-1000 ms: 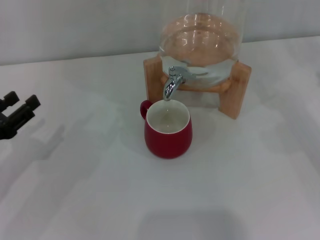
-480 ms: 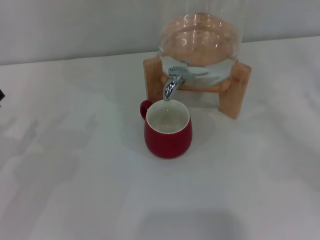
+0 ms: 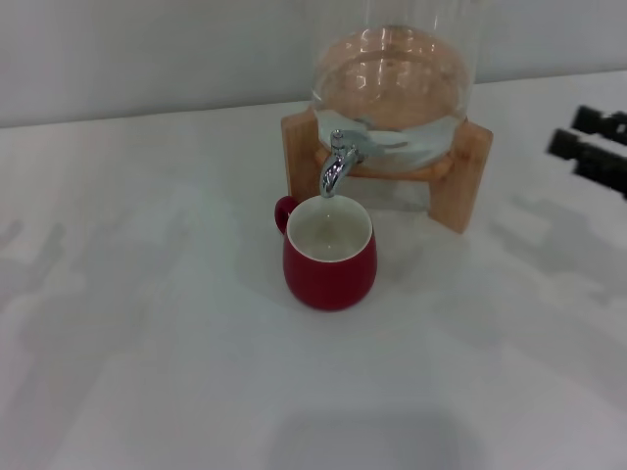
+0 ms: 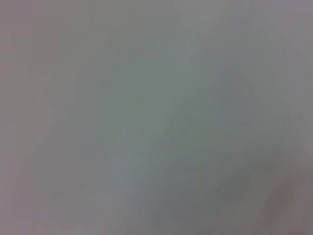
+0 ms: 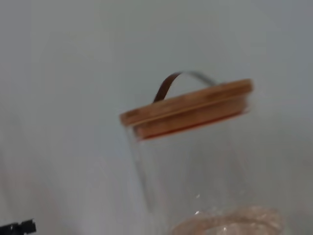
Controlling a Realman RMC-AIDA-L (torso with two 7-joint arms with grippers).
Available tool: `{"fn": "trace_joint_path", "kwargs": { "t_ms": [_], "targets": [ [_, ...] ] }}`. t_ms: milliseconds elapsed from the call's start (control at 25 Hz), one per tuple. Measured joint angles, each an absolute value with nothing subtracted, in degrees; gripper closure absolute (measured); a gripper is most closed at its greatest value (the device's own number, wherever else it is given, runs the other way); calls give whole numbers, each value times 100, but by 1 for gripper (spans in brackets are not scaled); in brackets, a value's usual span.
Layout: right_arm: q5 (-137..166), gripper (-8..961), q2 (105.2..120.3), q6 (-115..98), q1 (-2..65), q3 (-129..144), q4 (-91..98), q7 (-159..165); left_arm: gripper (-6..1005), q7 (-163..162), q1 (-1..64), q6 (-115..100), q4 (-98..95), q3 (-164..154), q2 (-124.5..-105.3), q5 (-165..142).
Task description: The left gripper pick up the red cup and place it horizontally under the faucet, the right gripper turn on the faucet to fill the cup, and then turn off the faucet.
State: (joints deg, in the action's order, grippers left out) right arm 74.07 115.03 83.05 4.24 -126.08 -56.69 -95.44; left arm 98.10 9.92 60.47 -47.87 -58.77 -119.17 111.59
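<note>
The red cup (image 3: pixel 330 257) stands upright on the white table, its white inside directly below the spout of the chrome faucet (image 3: pixel 338 162). Its small handle points back-left. The faucet sits on the clear glass dispenser (image 3: pixel 390 88) in its wooden stand (image 3: pixel 460 181). My right gripper (image 3: pixel 568 130) reaches in from the right edge, open, with two black fingertips (image 3: pixel 593 119) apart, level with the stand and well clear of the faucet. The left gripper is out of view; the left wrist view shows only a plain grey surface.
The right wrist view looks at the dispenser's wooden lid (image 5: pixel 188 108) with its thin metal handle (image 5: pixel 168 83) and the glass wall below. A small black part (image 5: pixel 18 227) shows at that view's edge. White table (image 3: pixel 147 323) stretches left of and in front of the cup.
The left gripper slid out of the head view at the left edge. The right gripper has come into view at the right edge. Cup and faucet have not moved.
</note>
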Motion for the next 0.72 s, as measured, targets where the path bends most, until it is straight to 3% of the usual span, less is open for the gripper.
{"fn": "trace_joint_path", "kwargs": {
  "t_ms": [360,720],
  "targets": [
    [7389,322,11508,7024,290,-11226,-6401,-9175,361,9786,993,6015,-4787,-5872,-11928,11171],
    [7851,322,11524,5792,-256,-10032,-7796,-8788,360,9747,994,5990,-4790,-5861,-11927,11172]
  ]
}}
